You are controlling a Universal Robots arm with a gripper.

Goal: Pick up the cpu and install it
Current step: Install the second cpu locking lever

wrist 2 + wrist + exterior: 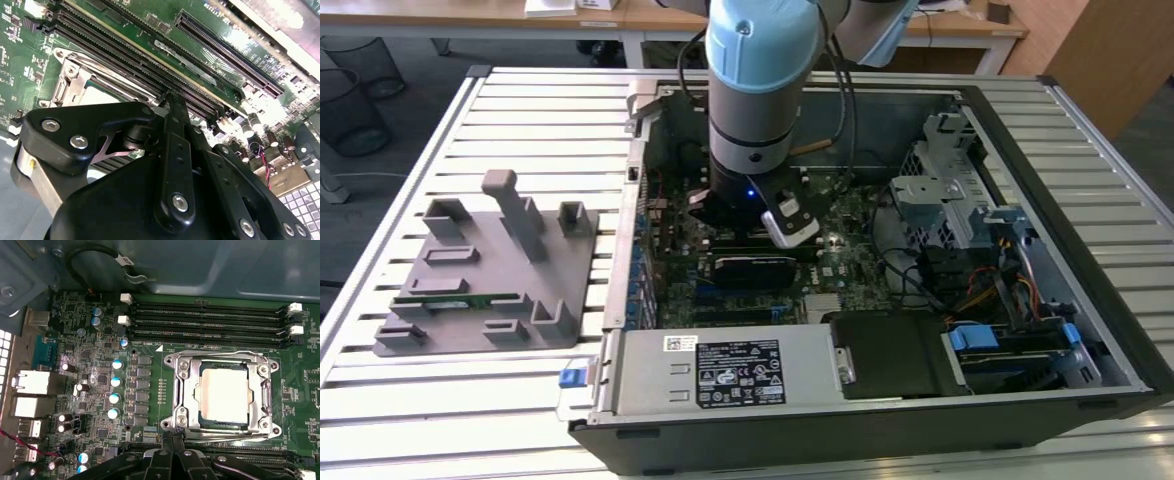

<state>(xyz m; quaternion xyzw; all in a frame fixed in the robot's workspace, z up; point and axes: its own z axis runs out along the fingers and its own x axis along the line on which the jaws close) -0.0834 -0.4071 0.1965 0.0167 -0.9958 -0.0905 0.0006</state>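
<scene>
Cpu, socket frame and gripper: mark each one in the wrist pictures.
cpu [224, 395]: first wrist view, middle of its silver top.
socket frame [181, 390]: first wrist view, metal side bar.
gripper [172, 437]: first wrist view, fingertips.

**Even daylight outside, glare inside the case**

Soft, bright light covers the slatted surface [494, 400] in the exterior view; the computer case [1067, 200] interior sits in shade. In the first wrist view the cpu [223, 394] glares pale white. The nearest black linkage blurs in the second wrist view.

Open black computer case [1107, 330] lying on a slatted metal table [520, 100]; grey moulded parts tray [494, 270] beside it, toward the exterior view's left; silver power-supply box [720, 372] inside the case.
</scene>
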